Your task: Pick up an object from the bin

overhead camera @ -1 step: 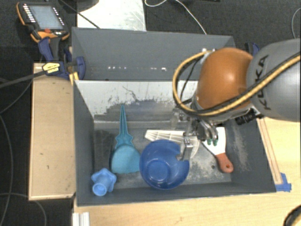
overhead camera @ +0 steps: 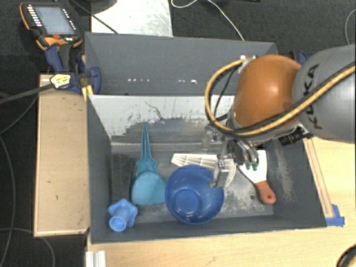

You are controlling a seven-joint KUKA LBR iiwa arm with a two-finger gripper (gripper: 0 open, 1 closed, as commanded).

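A grey metal bin [overhead camera: 100, 166] is sitting under the camera, with a few loose things lying on its floor. A grey arm [overhead camera: 325, 93] with an orange cover [overhead camera: 264, 88] and looping cables is reaching in from the right. Its gripper [overhead camera: 221, 176] is pointing down at the right rim of a blue bowl [overhead camera: 189, 202]; whether the pincer is apart, together or clamped on the rim cannot be told. The bowl is lying near the front wall, at the middle. Just left of it, a pale blue bulb [overhead camera: 147, 187] is pointing its long nozzle toward the back. A white spatula [overhead camera: 257, 174] with an orange handle is lying right of the gripper. A white ribbed piece [overhead camera: 192, 160] is lying behind the bowl. A small blue part [overhead camera: 121, 214] is sitting in the front left corner.
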